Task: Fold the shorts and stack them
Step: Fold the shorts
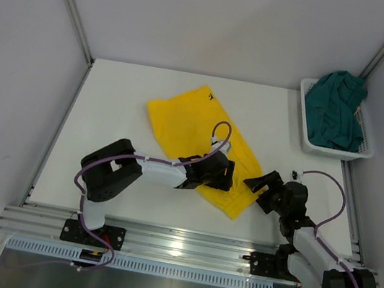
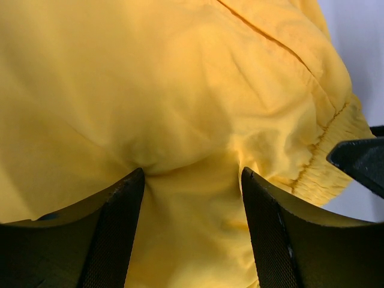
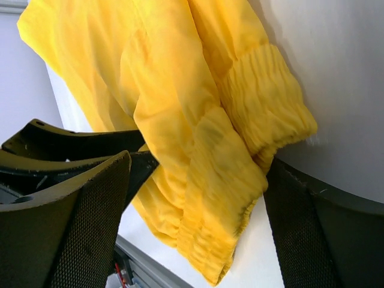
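**Top external view.** The yellow shorts point(image 1: 195, 126) lie spread on the white table point(image 1: 111, 102), near its centre, with the small dark logo at their far corner. The left gripper point(image 1: 227, 174) rests on the near-right part of the fabric. The right gripper point(image 1: 253, 183) sits just beside that same near-right edge. The teal shorts point(image 1: 336, 108) are bunched inside the white basket point(image 1: 337, 153) at the far right corner (well apart from both arms).

**Left wrist view.** The jaws stand wide apart. Both fingers point(image 2: 114, 234) press down on the yellow fabric, which puckers between the tips; nothing is clamped.

**Right wrist view.** The jaws stand wide apart. The gathered elastic edge of the yellow shorts lies between the fingers point(image 3: 90, 222), unclamped.
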